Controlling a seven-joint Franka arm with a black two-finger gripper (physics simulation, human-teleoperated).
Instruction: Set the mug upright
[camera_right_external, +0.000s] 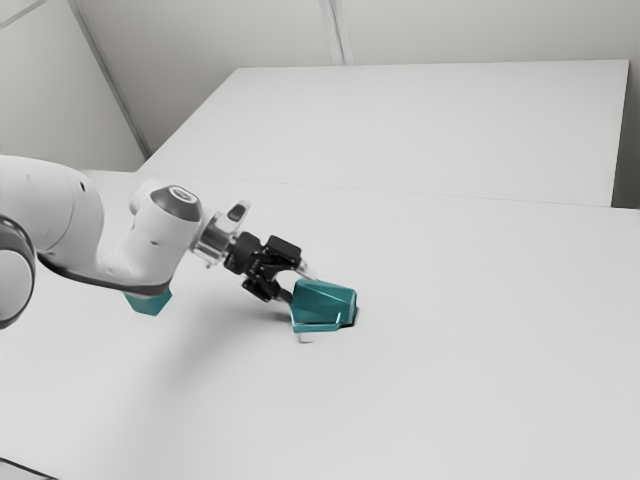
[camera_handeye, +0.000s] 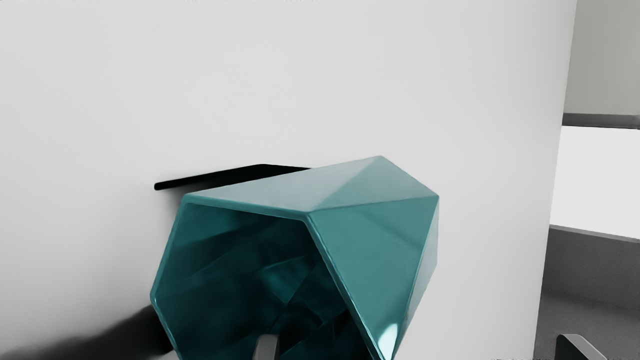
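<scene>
On the white table, the faceted teal mug lies on its side, mouth toward the black two-finger gripper. The gripper is spread wide: one fingertip stands in line with the mouth, the other beyond the outer wall. Recommended procedure: center the near side wall between the fingers, close squarely, confirm grip, raise enough for base clearance, then rotate mouth-up slowly. Caution: a shallow bite on the rim may let the mug pivot.
</scene>
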